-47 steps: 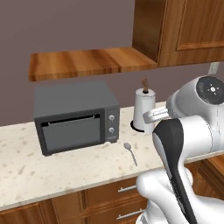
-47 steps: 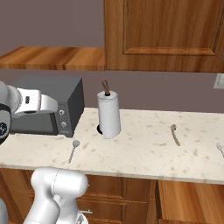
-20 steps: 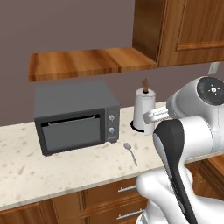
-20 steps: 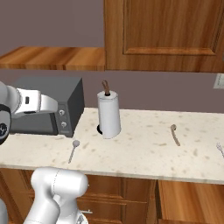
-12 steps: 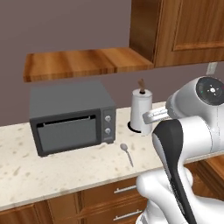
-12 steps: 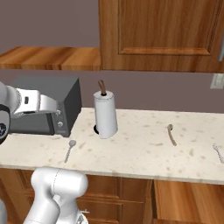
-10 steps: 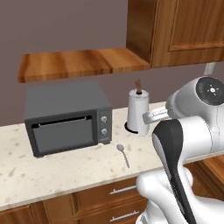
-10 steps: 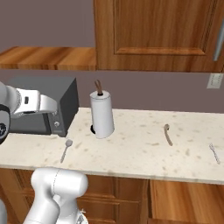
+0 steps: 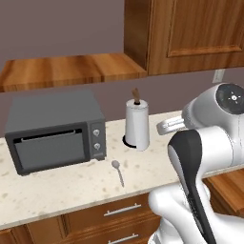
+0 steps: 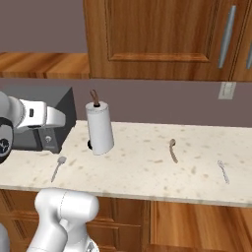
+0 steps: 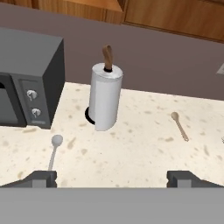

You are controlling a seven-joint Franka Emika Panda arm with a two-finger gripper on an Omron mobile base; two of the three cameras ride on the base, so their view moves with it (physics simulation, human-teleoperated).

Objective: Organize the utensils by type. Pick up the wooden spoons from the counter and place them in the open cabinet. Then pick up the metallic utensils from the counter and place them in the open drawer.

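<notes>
A: Where do the spoons lie on the beige speckled stone counter (image 10: 138,172)?

B: The small silver-grey metal spoon (image 9: 117,171) lies near the counter's front edge, just in front of the dark grey toaster oven (image 9: 55,130), bowl toward the wall. The light-wood spoon with the round bowl (image 10: 173,150) lies well apart from it, on the far side of the white paper-towel roll on its dark stand (image 10: 100,128), about midway between wall and front edge. A second thin silver utensil (image 10: 223,171) lies further along, near the front edge.

A: And the gripper (image 11: 113,178)?

B: Its two dark fingertips (image 11: 40,178) stand spread wide, released, with nothing between them, hanging above the counter's front edge. In the hand view the silver spoon sits just above the left tip.

A: The cabinet?

B: The reddish-brown wall cabinet (image 10: 162,39) above the wooden spoon shows closed panelled doors.
</notes>
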